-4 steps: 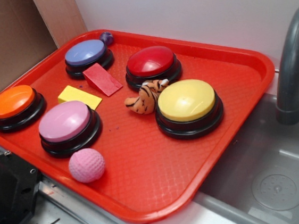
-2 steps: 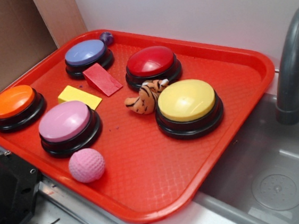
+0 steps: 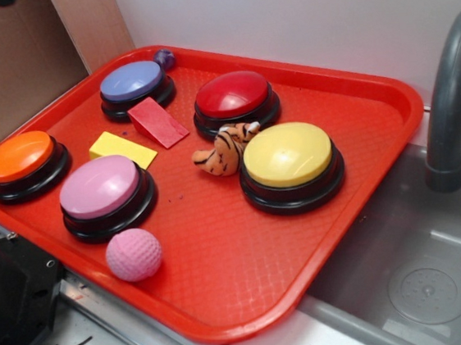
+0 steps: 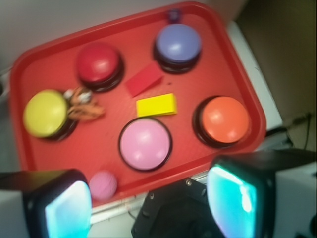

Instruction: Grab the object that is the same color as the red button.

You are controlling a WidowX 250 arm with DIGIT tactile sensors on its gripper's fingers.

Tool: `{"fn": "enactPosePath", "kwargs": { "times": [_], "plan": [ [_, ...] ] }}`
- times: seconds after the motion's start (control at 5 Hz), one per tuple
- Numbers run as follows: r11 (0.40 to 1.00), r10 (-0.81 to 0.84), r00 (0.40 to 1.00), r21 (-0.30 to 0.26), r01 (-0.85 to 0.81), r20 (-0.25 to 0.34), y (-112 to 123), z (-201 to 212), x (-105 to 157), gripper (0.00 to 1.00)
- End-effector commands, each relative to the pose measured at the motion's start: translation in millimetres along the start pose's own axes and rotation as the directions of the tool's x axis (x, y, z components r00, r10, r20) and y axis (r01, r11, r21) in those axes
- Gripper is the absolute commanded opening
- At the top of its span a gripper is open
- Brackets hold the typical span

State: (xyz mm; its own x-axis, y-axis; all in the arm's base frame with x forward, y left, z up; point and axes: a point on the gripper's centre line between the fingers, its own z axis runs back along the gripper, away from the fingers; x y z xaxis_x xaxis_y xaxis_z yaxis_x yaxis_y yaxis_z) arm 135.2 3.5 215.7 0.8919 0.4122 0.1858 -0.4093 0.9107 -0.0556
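The claw (image 4: 148,203) is hanging wide open high above the tray (image 4: 237,74), holding nothing. The red wedge (image 3: 157,122) is lying between the purple button (image 3: 132,81) and the red button (image 3: 233,95), a yellow block (image 3: 122,148) just beside it. Nothing has shifted since earlier.

Red tray (image 3: 371,100) carries buttons (image 3: 288,155), blocks (image 3: 157,121), toys (image 3: 133,254).

Below me, a red tray (image 3: 370,92) carries purple (image 3: 132,81), orange (image 3: 19,156), pink (image 3: 100,186) and yellow buttons (image 3: 288,154), a yellow block (image 3: 122,148), a toy tiger (image 3: 222,151) and a pink ball (image 3: 133,254), beside a sink (image 3: 437,258) and faucet (image 3: 452,83).
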Motion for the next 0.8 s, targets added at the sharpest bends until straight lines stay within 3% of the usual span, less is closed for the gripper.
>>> {"fn": "enactPosePath", "kwargs": {
  "times": [0.0, 0.2, 0.4, 0.6],
  "plan": [
    [0.9, 0.432, 0.901, 0.049, -0.434, 0.041, 20.4, -49.0, 51.2, 1.0],
    [0.764, 0.64, 0.765, 0.049, -0.644, 0.074, 30.2, -73.3, 71.4, 1.0],
    [0.607, 0.777, 0.616, 0.1, -0.788, 0.132, 36.3, -107.9, 94.5, 1.0],
    [0.571, 0.801, 0.583, 0.118, -0.812, 0.138, 32.3, -133.3, 97.2, 1.0]
  ]
}}
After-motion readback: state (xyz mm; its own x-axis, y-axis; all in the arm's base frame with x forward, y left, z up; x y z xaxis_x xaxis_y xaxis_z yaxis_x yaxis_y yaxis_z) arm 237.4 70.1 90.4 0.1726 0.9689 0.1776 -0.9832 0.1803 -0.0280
